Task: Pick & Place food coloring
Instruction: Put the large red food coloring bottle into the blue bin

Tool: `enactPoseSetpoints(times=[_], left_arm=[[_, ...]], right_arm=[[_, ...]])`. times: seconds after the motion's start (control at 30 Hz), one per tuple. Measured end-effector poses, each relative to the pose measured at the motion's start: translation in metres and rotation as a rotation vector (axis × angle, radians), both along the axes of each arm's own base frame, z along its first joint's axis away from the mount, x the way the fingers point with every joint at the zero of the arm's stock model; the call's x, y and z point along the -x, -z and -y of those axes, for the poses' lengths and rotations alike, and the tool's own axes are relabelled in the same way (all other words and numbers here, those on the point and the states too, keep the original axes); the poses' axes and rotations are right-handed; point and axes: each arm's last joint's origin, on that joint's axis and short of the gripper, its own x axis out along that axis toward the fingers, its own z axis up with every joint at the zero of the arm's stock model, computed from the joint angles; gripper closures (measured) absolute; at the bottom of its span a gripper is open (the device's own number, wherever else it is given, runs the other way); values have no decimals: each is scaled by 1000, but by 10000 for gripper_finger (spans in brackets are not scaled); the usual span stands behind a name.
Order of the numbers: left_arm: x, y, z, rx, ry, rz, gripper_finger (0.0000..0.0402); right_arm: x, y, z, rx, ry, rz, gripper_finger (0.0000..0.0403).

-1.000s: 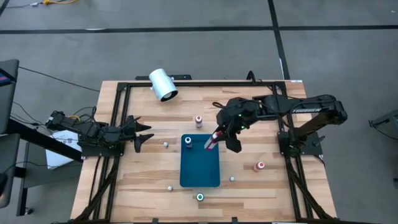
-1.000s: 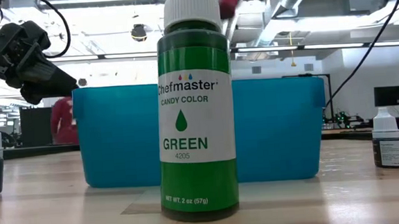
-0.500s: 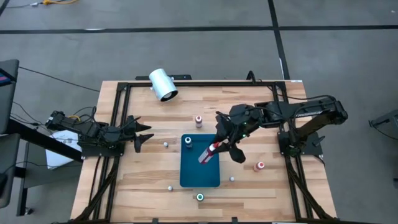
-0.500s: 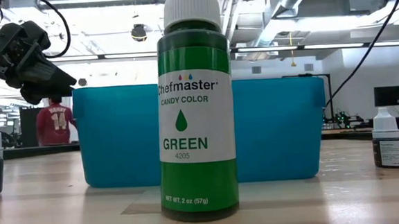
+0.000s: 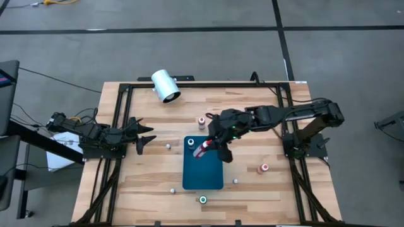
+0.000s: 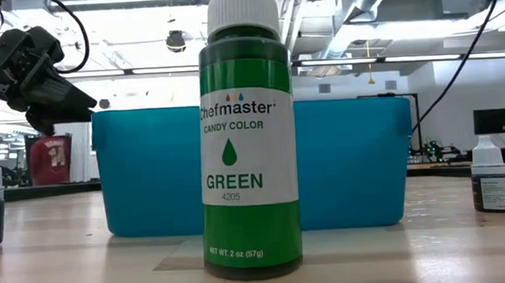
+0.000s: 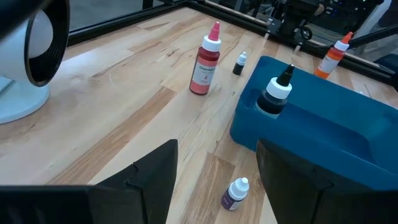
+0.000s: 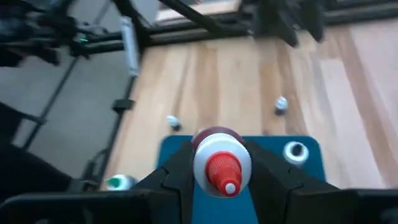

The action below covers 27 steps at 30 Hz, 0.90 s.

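My right gripper [image 5: 213,145] hangs over the blue bin [image 5: 203,173], shut on a red food coloring bottle [image 8: 221,163] with a white shoulder and a red nozzle. A dark bottle with a white top [image 5: 190,143] stands in the bin's far left corner. Other food coloring bottles stand on the table: a red one [image 5: 201,121], an orange one [image 5: 264,168] and a green one [image 5: 203,200]. My left gripper [image 5: 142,135] waits open at the table's left side; in its wrist view its fingers [image 7: 152,177] hold nothing. My right gripper pinches the red bottle by its upper body, just under the white shoulder [image 8: 202,158], between its two fingers [image 8: 177,169]. The fingers slant downward, coming from the table's right side. The bottle is lifted clear above the blue bin and sits tilted in the hold.
A big white cylinder [image 5: 165,86] lies at the far left of the table. Tiny bottles stand around the bin [image 5: 168,146], [image 5: 171,189], [image 5: 235,181]. In the low view the green bottle [image 6: 246,133] stands in front of the bin [image 6: 350,162].
My right gripper has carried the red bottle toward the table's left edge, from over the bin's right rim to over its far part. The bottle stays clear of the bin and has tipped further over.
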Motion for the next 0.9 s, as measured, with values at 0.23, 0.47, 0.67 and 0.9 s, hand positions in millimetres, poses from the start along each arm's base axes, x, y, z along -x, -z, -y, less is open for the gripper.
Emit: enactPoseSetpoints(times=[0.23,0.47,0.67,0.9], left_arm=[[0,0,0,1,1,2,193],[0,0,0,0,1,0,193],[0,0,0,-2,-2,-2,193],[0,0,0,-1,-2,1,193]], right_arm=[[-18,26,11,50,84,-85,297],[-20,46,21,105,159,-211,297],[-28,60,20,114,159,-257,297],[-32,79,20,142,164,-343,297]])
